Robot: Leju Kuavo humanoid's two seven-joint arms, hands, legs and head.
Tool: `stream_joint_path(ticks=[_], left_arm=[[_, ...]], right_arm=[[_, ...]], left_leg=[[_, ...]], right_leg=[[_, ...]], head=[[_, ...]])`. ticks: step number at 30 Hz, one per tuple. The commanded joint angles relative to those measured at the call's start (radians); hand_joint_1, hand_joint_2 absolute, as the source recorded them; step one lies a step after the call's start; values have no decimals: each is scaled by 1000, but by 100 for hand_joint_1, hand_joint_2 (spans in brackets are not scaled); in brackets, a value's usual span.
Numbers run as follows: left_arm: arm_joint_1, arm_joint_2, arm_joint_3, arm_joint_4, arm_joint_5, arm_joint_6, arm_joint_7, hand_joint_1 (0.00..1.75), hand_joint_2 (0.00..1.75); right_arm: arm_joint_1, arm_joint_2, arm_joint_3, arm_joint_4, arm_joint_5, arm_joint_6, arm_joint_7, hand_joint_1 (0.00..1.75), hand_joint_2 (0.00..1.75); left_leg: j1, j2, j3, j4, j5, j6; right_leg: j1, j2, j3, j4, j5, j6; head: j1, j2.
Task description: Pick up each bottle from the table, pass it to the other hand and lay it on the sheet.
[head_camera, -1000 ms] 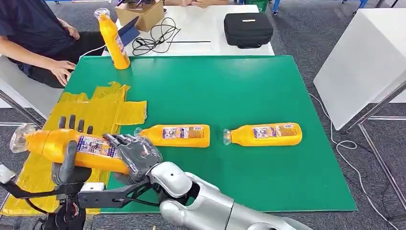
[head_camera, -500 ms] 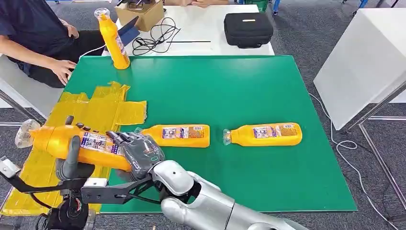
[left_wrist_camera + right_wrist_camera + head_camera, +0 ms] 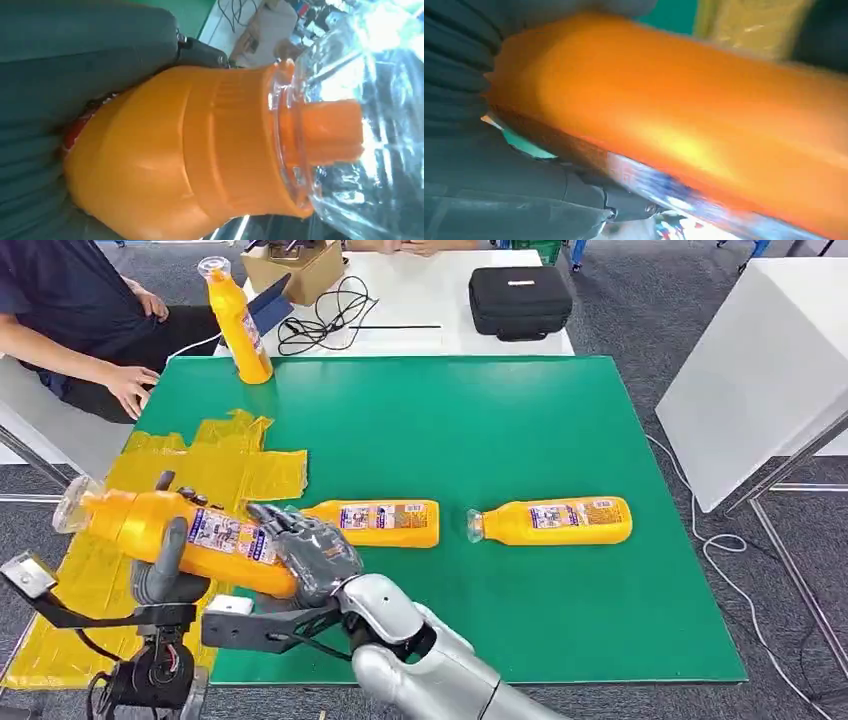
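Note:
An orange bottle (image 3: 150,525) with a clear cap hangs tilted over the near part of the yellow sheet (image 3: 215,465), cap toward the left. My left hand (image 3: 160,575) grips it near the neck, thumb across its front. My right hand (image 3: 310,552) wraps its base end. In the left wrist view the bottle's shoulder (image 3: 175,160) sits against the grey hand cover (image 3: 75,50). In the right wrist view the bottle's body (image 3: 699,125) lies against my right hand (image 3: 474,175). Two more orange bottles (image 3: 375,523) (image 3: 553,520) lie on the green table (image 3: 480,420).
A fourth bottle (image 3: 240,325) stands upright at the table's far left corner. A person (image 3: 70,320) sits at the left with a hand (image 3: 130,388) near the table edge. Behind are a cardboard box (image 3: 295,268), cables (image 3: 325,320) and a black case (image 3: 519,300). A white block (image 3: 760,360) stands to the right.
Both hands have carried the bottle a little forward and to the right over the sheet. The bottles on the table have not moved.

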Motion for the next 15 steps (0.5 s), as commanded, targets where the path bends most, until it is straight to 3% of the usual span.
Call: stream_joint_path(ticks=[1,10,15], left_arm=[[-65,15,-12,65,6,-14,4,175,175],[-103,71,102,165,-98,-30,-34,175,175],[-132,100,133,207,-238,15,-76,175,175]], right_arm=[[33,-67,-138,-24,-6,13,-5,0,0],[106,-236,-357,-383,-125,23,-103,0,0],[130,-273,-401,-474,-136,39,-111,0,0]], left_leg=[[0,-2,5,-1,-1,0],[0,-5,3,-1,0,0],[0,-3,1,-1,0,0]], right_leg=[[0,-4,7,-2,-1,2],[0,-7,5,-2,1,-1],[0,-5,2,-1,1,-1]], head=[[0,0],[0,0],[0,0]])
